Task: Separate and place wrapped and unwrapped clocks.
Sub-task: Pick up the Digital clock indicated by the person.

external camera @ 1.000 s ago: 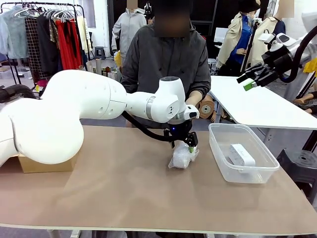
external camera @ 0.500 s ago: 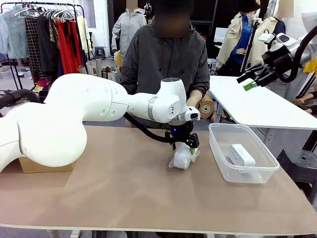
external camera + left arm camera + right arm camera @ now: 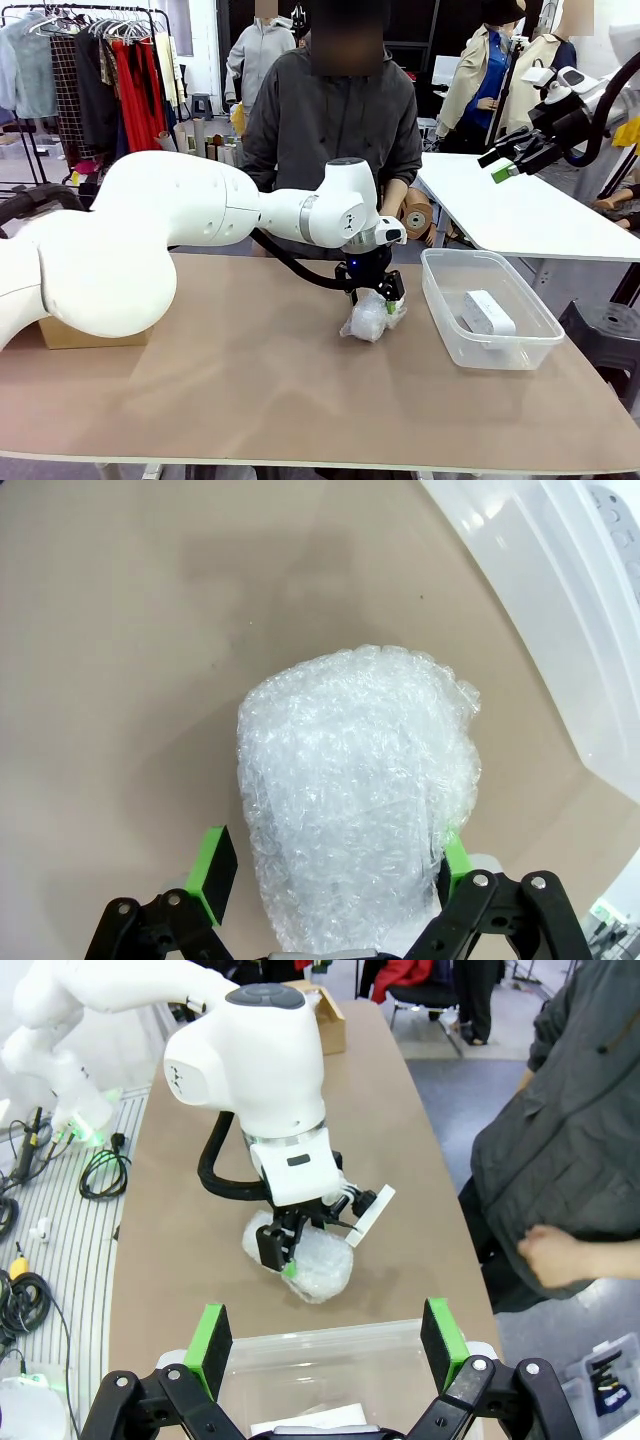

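- Our left gripper (image 3: pixel 375 297) is down over the lumpy clock bundle in crinkly translucent bubble wrap (image 3: pixel 368 316), which lies on the brown tabletop (image 3: pixel 250 380) just beside the clear plastic tub (image 3: pixel 445 320).
- In the left wrist view the bundle (image 3: pixel 355 800) sits between our two green pads (image 3: pixel 212 873); the jaws stand wide, one pad with a clear gap to the wrap and the other right against it (nothing is gripped yet, as far as we can judge).
- To do this step well, we centre the bundle between the pads before we close, because the uneven gap could push it sideways across the table.
- We close slowly and low on the body: the wrap is soft and slippery, so a pinch on loose film alone may slip out when we lift.
- The bare smooth white rectangular clock (image 3: pixel 487 313) lies inside the tub; we judge that the wrapped one belongs elsewhere, likely in the brown cardboard box (image 3: pixel 90 333) at the table's left edge, so we lift straight up, clear of the tub wall.
- Our right gripper (image 3: pixel 507 160) hangs high at the right with its fingers spread wide and nothing between them, above the tub's end (image 3: pixel 330 1355) in its own view.
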Action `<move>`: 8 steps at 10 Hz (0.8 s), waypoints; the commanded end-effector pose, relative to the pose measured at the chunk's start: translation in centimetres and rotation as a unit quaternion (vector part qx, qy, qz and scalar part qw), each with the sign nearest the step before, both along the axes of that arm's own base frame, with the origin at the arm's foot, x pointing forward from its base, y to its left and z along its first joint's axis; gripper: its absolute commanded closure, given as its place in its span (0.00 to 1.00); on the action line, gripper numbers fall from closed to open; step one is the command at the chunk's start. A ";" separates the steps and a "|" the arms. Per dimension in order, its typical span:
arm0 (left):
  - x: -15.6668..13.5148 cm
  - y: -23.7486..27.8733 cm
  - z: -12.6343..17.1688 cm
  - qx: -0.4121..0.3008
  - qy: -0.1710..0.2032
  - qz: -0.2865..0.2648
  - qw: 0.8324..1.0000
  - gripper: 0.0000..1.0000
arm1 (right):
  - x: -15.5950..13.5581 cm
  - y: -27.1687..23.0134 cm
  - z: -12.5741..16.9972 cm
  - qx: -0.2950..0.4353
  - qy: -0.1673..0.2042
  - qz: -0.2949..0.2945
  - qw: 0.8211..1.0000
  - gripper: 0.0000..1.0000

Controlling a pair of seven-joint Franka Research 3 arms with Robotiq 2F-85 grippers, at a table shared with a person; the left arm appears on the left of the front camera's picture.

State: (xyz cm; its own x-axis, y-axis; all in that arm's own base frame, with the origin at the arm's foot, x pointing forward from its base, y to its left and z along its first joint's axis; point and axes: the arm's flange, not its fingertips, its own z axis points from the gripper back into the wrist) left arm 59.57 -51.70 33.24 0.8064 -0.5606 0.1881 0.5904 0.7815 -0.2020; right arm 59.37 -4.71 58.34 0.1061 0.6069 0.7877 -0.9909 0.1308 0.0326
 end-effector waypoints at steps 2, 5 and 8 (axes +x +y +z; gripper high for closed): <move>0.0 0.2 0.2 0.023 -0.010 0.010 1.000 0.44 | -0.1 0.0 0.2 -0.001 -0.003 -0.001 1.000 0.00; 0.1 0.7 0.5 0.030 -0.015 0.026 0.999 1.00 | -0.1 0.0 0.2 -0.001 -0.003 -0.001 1.000 0.00; -0.4 1.7 2.1 0.038 -0.019 0.028 0.999 1.00 | -0.1 0.0 0.2 -0.001 -0.003 -0.001 1.000 0.00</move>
State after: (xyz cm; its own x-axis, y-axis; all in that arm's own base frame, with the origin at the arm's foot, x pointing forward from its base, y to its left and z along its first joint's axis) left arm 60.06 -50.72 34.46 0.8194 -0.5409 0.1899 0.5694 0.8063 -0.1602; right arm 59.37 -4.71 58.34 0.1061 0.6069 0.7877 -0.9909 0.1308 0.0326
